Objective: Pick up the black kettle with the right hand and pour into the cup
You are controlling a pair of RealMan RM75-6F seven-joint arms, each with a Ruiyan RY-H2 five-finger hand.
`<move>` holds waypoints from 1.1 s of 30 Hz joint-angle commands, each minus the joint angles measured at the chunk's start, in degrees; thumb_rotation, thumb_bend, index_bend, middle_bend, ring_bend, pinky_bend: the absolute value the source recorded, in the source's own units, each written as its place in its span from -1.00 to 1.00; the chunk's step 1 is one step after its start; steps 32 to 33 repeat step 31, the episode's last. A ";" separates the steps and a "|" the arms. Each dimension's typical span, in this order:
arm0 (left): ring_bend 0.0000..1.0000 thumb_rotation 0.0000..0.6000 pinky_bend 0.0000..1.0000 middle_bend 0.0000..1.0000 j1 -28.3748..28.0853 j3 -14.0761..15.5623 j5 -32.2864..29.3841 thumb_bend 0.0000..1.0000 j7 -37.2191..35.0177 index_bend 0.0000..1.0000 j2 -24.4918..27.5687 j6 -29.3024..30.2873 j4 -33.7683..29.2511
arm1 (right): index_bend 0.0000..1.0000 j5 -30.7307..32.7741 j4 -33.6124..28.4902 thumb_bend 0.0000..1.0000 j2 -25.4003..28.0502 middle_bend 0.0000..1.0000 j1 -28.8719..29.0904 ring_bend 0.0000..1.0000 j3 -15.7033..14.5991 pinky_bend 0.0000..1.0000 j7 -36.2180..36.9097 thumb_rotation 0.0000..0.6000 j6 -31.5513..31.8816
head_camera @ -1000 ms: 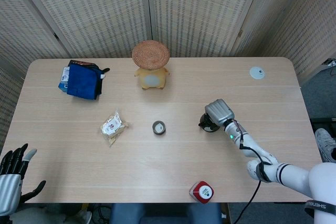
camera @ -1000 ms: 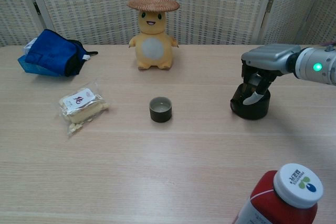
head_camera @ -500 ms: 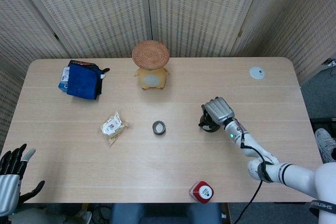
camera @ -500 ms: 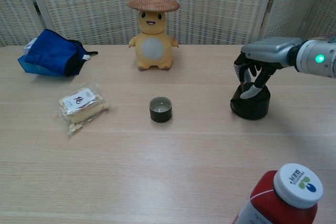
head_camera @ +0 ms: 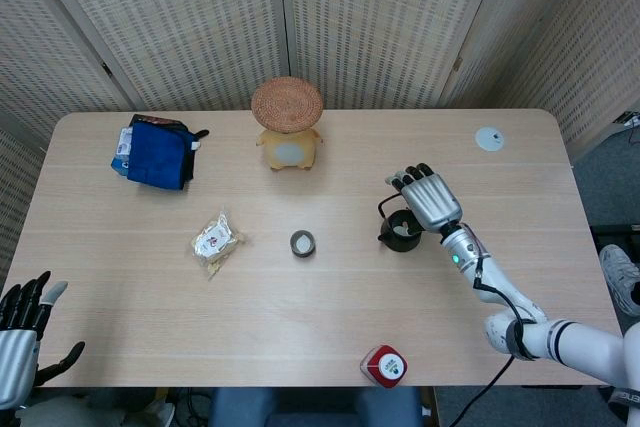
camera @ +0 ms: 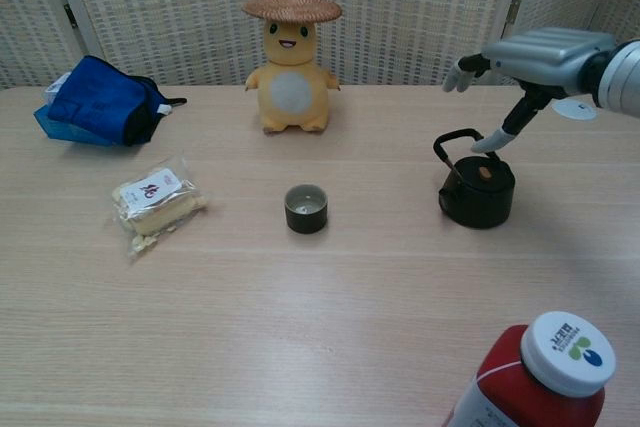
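Note:
The black kettle (head_camera: 402, 232) (camera: 477, 189) stands upright on the table, right of centre, its thin handle arching up on the left side. My right hand (head_camera: 428, 199) (camera: 535, 52) hovers above and slightly behind the kettle, fingers stretched out and holding nothing; one fingertip hangs just over the lid. The small dark cup (head_camera: 303, 243) (camera: 306, 208) sits on the table to the kettle's left, a clear gap between them. My left hand (head_camera: 20, 332) shows in the head view at the bottom left, off the table's near corner, fingers spread and empty.
A yellow plush toy (camera: 291, 75) with a straw hat stands at the back centre. A blue bag (camera: 97, 102) lies back left, a snack packet (camera: 156, 197) front of it. A red bottle with white cap (camera: 535, 377) stands near the front edge. A white disc (head_camera: 489, 139) lies back right.
My right hand has lifted off the kettle and spread its fingers, uncovering the handle and lid. The kettle stays where it stood. The left hand has not moved.

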 commanded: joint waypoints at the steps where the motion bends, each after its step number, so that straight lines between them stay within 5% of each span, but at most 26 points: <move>1: -1.00 1.00 -1.00 -1.00 -0.27 -0.14 -0.07 -0.56 -0.01 -0.77 0.05 -0.30 -0.06 | -0.56 -2.33 -4.52 -1.00 3.91 -0.55 -3.97 -0.70 0.17 -0.66 0.07 0.39 6.56; 16: -1.00 1.00 -1.00 -1.00 -2.91 -0.79 -0.08 -0.56 -0.02 -0.77 -0.07 -3.52 -0.40 | -0.62 -8.63 -15.41 -1.00 16.83 -0.55 -22.33 -0.70 -6.05 -0.66 4.33 0.48 26.19; 25: -1.00 1.00 -1.00 -1.00 -4.44 -1.26 -0.42 -0.56 0.88 -0.77 -0.93 -5.20 -0.67 | -0.62 -14.11 -16.49 -1.00 18.57 -0.55 -31.81 -0.70 -9.74 -0.66 7.22 0.50 35.24; 33: -1.00 1.00 -1.00 -1.00 -4.88 -1.46 -0.83 -0.56 1.40 -0.77 -1.38 -5.51 -0.76 | -0.62 -16.62 -16.60 -1.00 18.05 -0.53 -34.95 -0.70 -10.56 -0.66 7.39 0.49 37.24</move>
